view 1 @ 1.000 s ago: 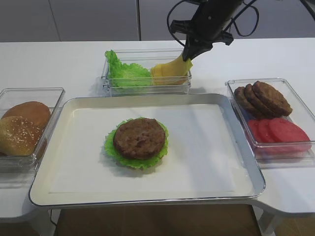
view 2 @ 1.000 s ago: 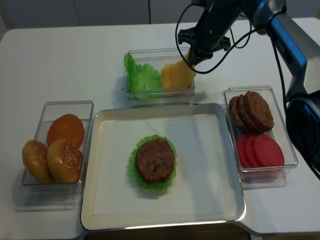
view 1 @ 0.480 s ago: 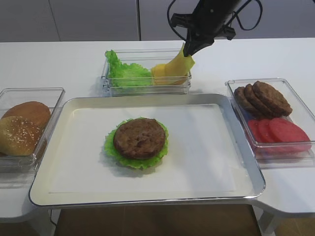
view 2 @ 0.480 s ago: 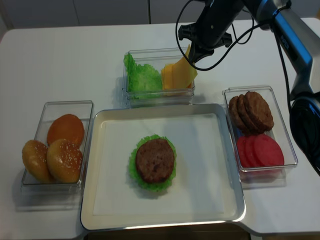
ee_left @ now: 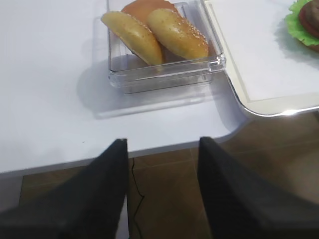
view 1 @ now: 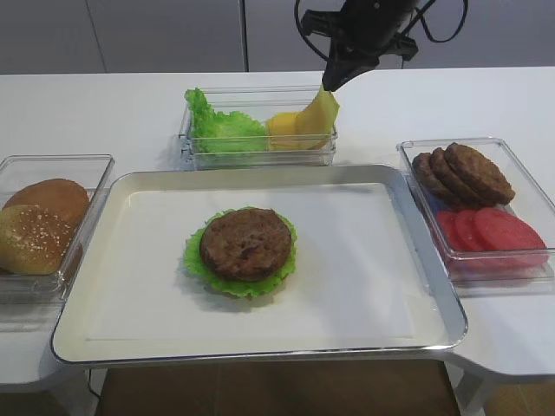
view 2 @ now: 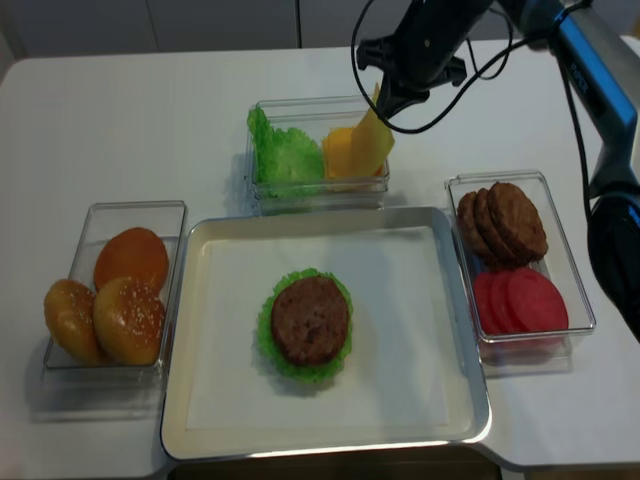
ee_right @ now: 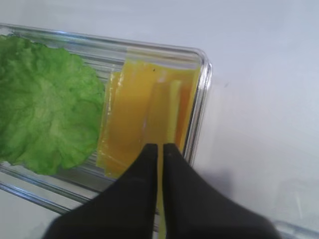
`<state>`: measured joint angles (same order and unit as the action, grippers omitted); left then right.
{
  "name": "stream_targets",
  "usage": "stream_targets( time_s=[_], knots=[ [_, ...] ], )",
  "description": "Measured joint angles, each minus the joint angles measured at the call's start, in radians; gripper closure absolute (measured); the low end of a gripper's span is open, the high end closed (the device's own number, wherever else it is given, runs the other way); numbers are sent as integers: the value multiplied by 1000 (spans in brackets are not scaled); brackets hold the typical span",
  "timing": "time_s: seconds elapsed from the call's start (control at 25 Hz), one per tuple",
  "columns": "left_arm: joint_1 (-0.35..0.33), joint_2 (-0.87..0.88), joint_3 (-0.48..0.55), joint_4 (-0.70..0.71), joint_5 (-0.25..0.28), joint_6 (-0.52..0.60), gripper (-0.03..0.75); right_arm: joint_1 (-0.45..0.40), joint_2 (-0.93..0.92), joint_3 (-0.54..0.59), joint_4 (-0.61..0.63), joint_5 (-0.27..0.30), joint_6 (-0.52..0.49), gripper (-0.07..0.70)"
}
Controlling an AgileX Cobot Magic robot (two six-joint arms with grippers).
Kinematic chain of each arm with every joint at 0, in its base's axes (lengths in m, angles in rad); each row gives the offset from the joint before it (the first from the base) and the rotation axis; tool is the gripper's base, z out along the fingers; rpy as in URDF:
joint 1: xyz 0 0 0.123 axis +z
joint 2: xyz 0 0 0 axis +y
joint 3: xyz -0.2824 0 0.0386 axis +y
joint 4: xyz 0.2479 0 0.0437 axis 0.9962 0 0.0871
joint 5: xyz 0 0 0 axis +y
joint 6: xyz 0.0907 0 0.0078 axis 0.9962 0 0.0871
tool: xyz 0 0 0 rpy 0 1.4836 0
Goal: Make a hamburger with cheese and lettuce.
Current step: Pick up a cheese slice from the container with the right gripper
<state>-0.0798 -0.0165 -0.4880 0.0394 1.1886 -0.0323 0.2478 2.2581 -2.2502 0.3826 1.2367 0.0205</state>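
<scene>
Two black fingers of the right gripper are pressing together on the upper edge of one cheese slice, so the gripper is closed on it. The slice is hanging from the fingertips, and its lower part is reaching down among the other yellow slices in the back container. The arm is reaching in from the upper right, above the right half of this clear container. In the left half of the same container a heap of green leaves is lying, just beside the yellow slices.

In front of the container the metal tray is standing, and the hamburger is resting near its middle: a brown patty is sitting on the lettuce, whose ruffled edge is showing all around the patty. Nothing is lying on the tray between the container and the hamburger.

On the right side a clear box is holding overlapping brown patties at the back and red tomato slices at the front. On the left side another clear box is holding the sesame buns.

The left gripper is hanging over the near left edge of the white table, well apart from the food, with its two dark fingers standing wide from each other and gripping nothing.
</scene>
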Motion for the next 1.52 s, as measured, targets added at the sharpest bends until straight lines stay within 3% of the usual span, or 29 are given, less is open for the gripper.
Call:
stream_targets(
  time_s=[0.52,0.8,0.92,1.52],
  knots=[
    [0,0,0,0,0,0,373,0,-11,-1,-18,-4,0,578],
    [0,0,0,0,0,0,373,0,-11,-1,-27,-52,2,414],
    [0,0,0,0,0,0,373,0,-11,-1,-34,-52,2,388],
    [0,0,0,0,0,0,373,0,31,-1,-57,-44,2,380]
  ],
)
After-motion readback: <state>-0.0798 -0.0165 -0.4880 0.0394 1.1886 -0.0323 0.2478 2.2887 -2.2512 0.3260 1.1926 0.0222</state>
